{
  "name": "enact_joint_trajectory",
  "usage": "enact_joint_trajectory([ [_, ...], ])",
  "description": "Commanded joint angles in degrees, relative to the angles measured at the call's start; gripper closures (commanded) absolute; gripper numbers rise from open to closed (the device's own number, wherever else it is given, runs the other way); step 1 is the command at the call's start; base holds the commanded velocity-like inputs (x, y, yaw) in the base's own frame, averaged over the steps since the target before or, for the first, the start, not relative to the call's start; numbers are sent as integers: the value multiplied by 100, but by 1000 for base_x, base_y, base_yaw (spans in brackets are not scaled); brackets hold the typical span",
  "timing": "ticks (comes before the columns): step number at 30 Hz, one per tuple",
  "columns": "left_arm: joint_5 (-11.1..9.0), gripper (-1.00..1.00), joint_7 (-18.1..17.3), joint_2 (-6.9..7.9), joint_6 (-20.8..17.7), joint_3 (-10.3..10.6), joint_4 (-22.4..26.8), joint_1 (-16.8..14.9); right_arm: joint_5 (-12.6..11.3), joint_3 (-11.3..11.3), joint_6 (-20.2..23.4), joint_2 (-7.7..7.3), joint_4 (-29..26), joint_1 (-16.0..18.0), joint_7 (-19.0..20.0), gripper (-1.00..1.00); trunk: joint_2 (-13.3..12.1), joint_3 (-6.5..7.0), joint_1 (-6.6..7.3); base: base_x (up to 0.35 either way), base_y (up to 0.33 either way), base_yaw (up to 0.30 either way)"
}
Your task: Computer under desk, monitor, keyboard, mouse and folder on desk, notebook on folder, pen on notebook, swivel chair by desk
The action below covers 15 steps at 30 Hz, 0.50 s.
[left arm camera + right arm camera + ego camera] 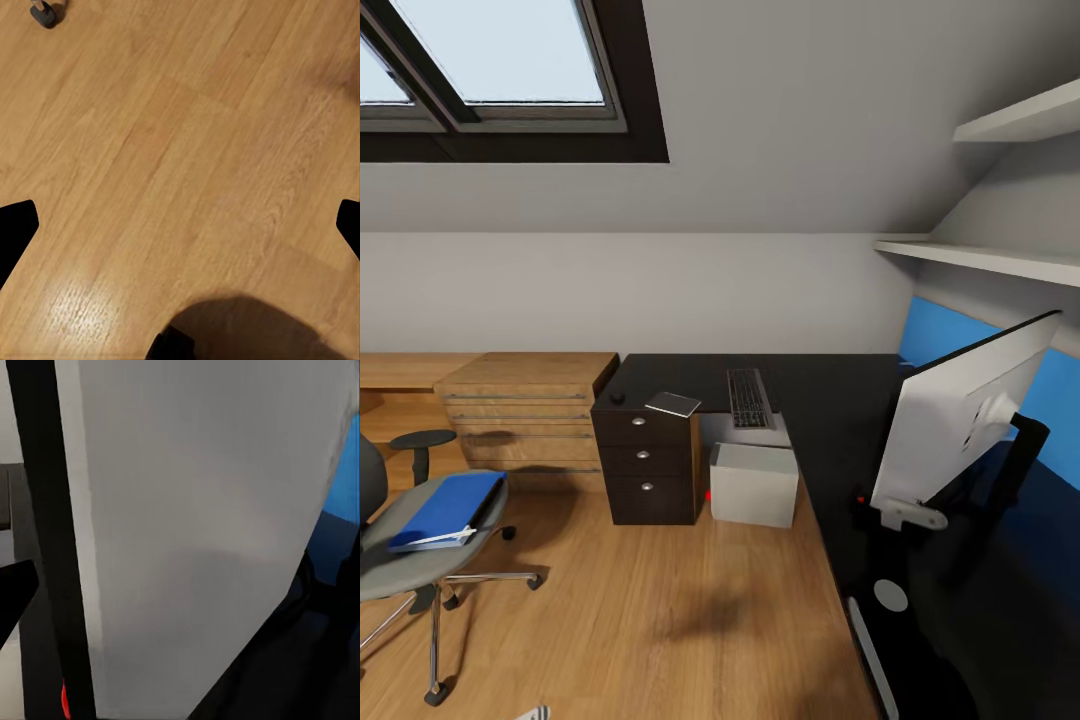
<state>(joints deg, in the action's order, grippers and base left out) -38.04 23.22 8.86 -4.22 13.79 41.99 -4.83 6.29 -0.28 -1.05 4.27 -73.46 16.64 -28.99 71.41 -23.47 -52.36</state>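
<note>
Left gripper (180, 225): the two dark fingertips (15, 229) sit at opposite edges of the left wrist view, so it is spread wide and carries nothing; beneath it is bare oak plank floor (180, 135), with one chair castor (43, 13) further along the boards.

Right gripper: one dark fingertip (15, 585) shows; state cannot be told. The pale back of the monitor (202, 510) stands directly ahead of it, close.

Head view: monitor (960, 420) on the desk (830, 400). Keyboard (749, 397), notebook (673, 404) and mouse (618, 397) lie on the far desk section, well apart from the monitor. Computer (753, 484) on the floor under the keyboard, beside the drawer unit (647, 460). Folder (448, 508) on the swivel chair (420, 560) seat, well apart from the desk
</note>
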Motion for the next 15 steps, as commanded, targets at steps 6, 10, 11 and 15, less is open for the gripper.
enact_joint_trajectory([
  [6, -28, -100, 51, 3, -17, 36, 11, -4, 39, -126, -1, -5, 237, 31, -10, -100, 4, -6, 0, 0, 0, 0],
  [10, -28, -100, 51, 2, -17, 36, 11, -2, 39, -142, -1, -15, 274, 39, -14, -100, 4, -6, 0, 0, 0, 0],
  [11, -28, -100, 51, 2, -17, 36, 11, -1, 34, -145, 4, -58, 281, 40, -17, -100, 4, -6, 0, 0, 0, 0],
  [15, -28, -100, 51, -2, -17, 36, 11, -4, 24, -153, 7, -102, 287, 41, -18, -100, 4, -6, 0, 0, 0, 0],
])
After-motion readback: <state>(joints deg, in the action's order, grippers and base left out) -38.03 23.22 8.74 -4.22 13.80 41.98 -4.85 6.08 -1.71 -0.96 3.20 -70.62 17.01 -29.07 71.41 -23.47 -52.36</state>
